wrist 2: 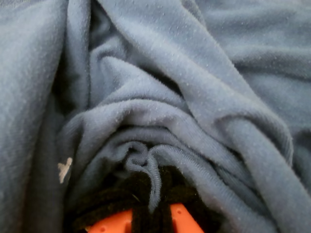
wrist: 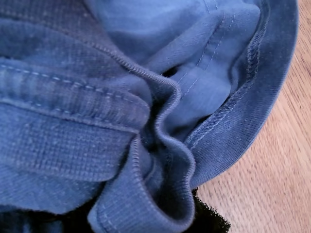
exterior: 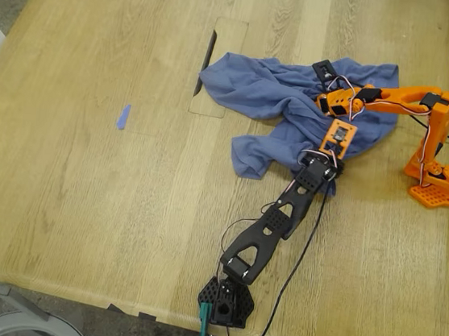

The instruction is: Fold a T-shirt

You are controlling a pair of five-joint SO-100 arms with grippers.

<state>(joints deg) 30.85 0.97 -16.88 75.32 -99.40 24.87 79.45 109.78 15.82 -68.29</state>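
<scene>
Filling both wrist views, crumpled T-shirt only partly hides end effector tips; grip state of either unreadable.

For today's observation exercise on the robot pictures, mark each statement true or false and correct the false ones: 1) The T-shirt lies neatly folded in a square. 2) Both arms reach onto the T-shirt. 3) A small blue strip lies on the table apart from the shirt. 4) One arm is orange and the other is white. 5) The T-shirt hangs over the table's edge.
1) False. The T-shirt lies crumpled and bunched on the table.
2) True. The orange arm and the black arm both end over the cloth.
3) True. The blue strip lies towards the exterior view's left, clear of the shirt.
4) False. The other arm is black.
5) False. The whole shirt rests on the tabletop, away from its edges.
</scene>
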